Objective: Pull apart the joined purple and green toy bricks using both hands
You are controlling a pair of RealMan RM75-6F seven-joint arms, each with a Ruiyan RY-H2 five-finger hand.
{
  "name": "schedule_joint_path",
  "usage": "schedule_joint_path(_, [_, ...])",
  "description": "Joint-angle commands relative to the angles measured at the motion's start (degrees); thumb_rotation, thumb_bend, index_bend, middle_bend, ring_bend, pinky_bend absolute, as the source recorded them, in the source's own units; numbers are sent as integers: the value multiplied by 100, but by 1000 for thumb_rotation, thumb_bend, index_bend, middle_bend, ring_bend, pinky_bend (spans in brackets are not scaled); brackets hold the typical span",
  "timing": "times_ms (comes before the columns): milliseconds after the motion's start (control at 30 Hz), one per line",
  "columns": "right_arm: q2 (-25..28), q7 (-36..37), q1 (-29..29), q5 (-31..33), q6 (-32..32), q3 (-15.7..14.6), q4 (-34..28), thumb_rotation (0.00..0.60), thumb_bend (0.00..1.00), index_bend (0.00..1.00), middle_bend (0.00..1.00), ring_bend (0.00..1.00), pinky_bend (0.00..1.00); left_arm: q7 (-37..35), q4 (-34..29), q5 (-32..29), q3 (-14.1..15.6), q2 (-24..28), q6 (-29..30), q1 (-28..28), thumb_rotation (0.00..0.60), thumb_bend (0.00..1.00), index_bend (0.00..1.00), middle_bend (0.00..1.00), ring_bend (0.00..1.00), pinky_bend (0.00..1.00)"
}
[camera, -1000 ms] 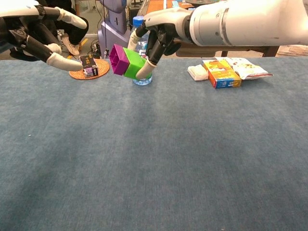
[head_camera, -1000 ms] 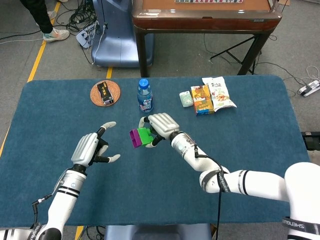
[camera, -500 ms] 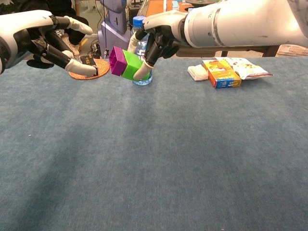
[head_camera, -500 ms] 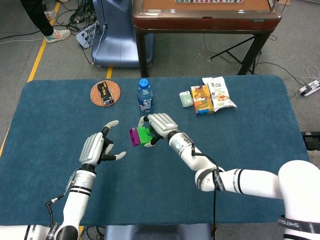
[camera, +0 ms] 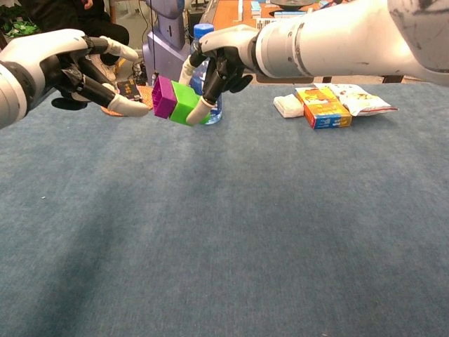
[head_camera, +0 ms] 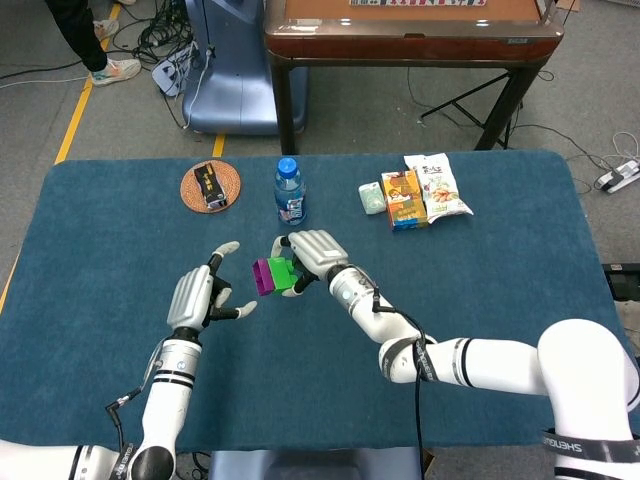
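**Left hand at the purple end**

Handover step, I'd say; the right hand (camera: 214, 67) grips the green brick (camera: 184, 103) clear of the table, the purple brick (camera: 164, 97) jutting from its thumb side; the left hand (camera: 77, 67) hovers spread and empty, a fingertip (camera: 133, 107) just beside the purple; next it must clamp there and pull away.

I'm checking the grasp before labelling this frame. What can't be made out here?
- Head view: the right hand covers much of the green brick, hiding its finger contact.
- Chest view: whether the left hand touches the purple brick is unclear.
- Chest view: the bricks and hand hide most of the water bottle.
- Both views: the snack packets' print is too small.
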Motion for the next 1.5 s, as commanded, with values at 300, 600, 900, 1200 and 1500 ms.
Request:
schedule_joint_path(300, [-83,103,5,-80,-15,45,66,600,0,555,1000,1000,1000,-57,1,-209,-140,-154,-2,-36,600,0,192,972,1000,1000])
schedule_joint_path(600, [-216,203,-5,-140,8,97,194,600,0,556,1000,1000,1000,-47,56,-193,-225,-351,145,-98,600,0,161,973,1000,1000])
schedule_joint_path(900, [-298,332,-36,-253,-28,166,242,600,0,555,1000,1000,1000,78,233,-230,-290,-584,347,-156,600,0,145,973,1000,1000])
schedule_joint_path(1200, [-286,396,-75,-337,-74,175,236,600,0,555,1000,1000,1000,79,274,-300,-358,-609,303,-137,600,0,165,974,1000,1000])
schedule_joint_path(1500, [-238,386,-105,-427,-94,123,176,600,0,556,1000,1000,1000,-1,256,-444,-410,-507,116,-88,600,0,242,974,1000,1000])
